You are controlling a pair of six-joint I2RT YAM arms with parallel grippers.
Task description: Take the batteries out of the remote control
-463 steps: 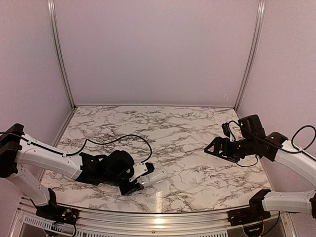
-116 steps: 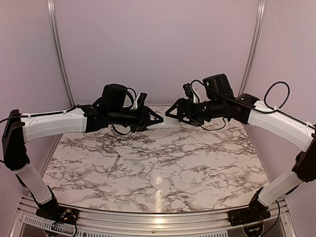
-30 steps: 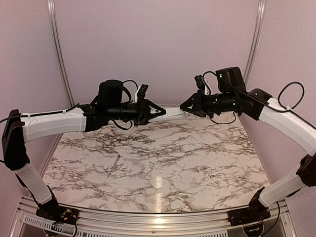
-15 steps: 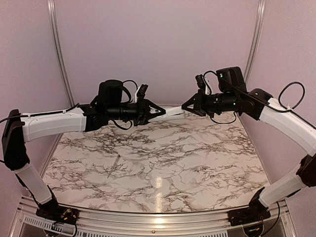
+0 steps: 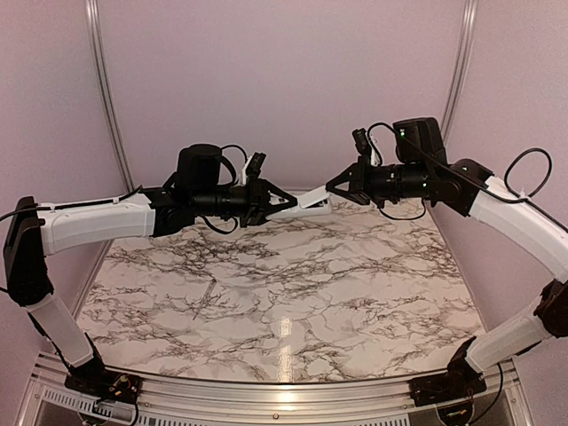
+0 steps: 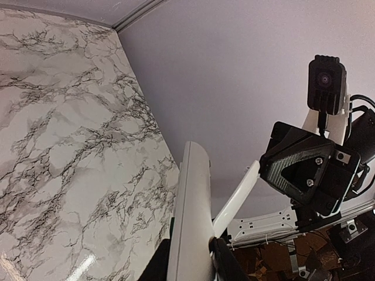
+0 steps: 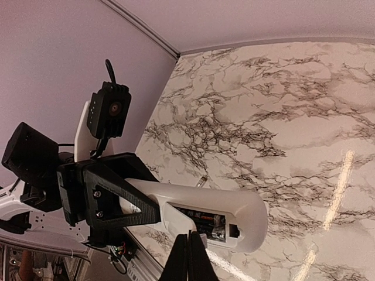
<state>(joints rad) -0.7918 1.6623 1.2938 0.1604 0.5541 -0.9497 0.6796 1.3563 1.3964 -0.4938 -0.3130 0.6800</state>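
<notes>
Our left gripper (image 5: 277, 202) is clamped on the remote control (image 6: 190, 216), holding it in the air. Our right gripper (image 7: 188, 257) seems pinched on the thin battery cover (image 6: 237, 196), so we should peel it off steadily lest the exposed batteries (image 7: 202, 223) spill onto the marble table (image 5: 293, 284). Plain lilac walls (image 5: 284, 89) enclose us.

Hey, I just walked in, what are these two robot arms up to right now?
The left gripper holds the remote control up in the air above the marble table, jaws shut on it. The right gripper is at the remote's free end, and its jaws look pinched on the thin white battery cover, which is angled away from the body. The compartment is open and the batteries sit inside it, not yet taken out.
</notes>
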